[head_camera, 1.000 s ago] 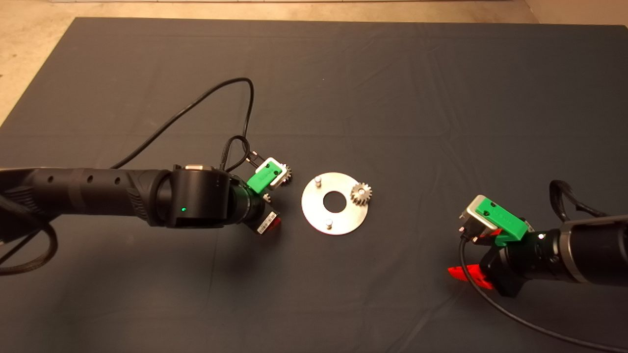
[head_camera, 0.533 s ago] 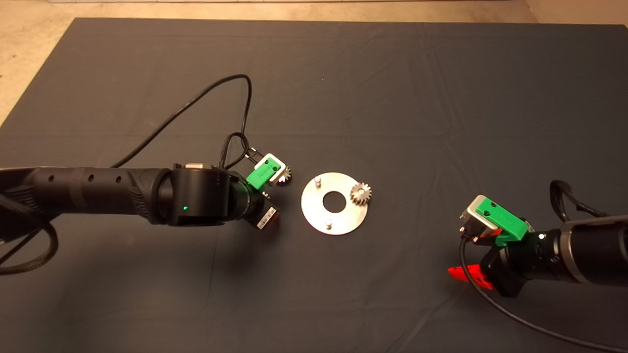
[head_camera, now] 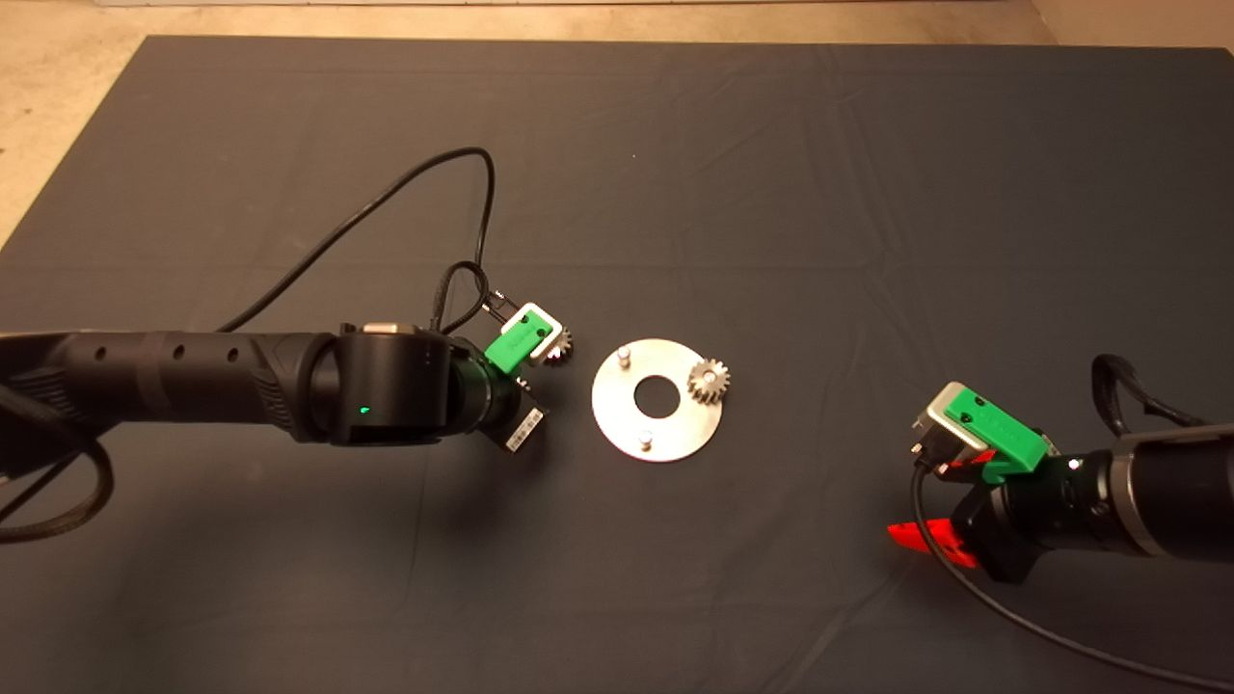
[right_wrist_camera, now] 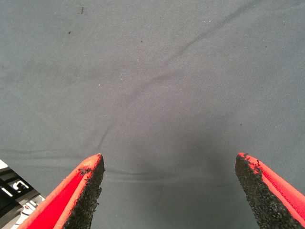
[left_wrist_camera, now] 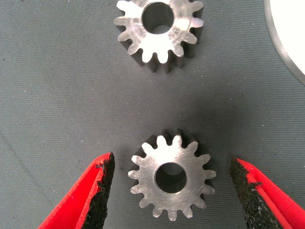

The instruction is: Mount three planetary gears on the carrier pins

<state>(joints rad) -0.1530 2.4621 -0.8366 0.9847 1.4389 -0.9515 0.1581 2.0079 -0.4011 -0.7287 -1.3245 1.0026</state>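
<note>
On the dark mat [head_camera: 771, 193], the left pincer [left_wrist_camera: 171, 191] gapes around a flat-lying gear [left_wrist_camera: 171, 179], bore upward.

One planetary gear [left_wrist_camera: 172, 178] lies flat between spread jaws — a second gear [left_wrist_camera: 159, 29] beyond.

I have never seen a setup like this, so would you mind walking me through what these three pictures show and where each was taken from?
This is a two-armed robot at a table covered by a dark mat. The wide picture looks down from its head; the other two come from cameras on its wrists, so the red fingers at their edges are each gripper's own.

On the mat lies a shiny steel disc with three upright pins. One small gear already sits on a pin; two pins are bare.

The left gripper is open, its fingers on either side of a second gear that lies flat on the mat, not yet gripped. A third gear lies just beyond it. The right gripper is open over bare mat, holding nothing.
</note>
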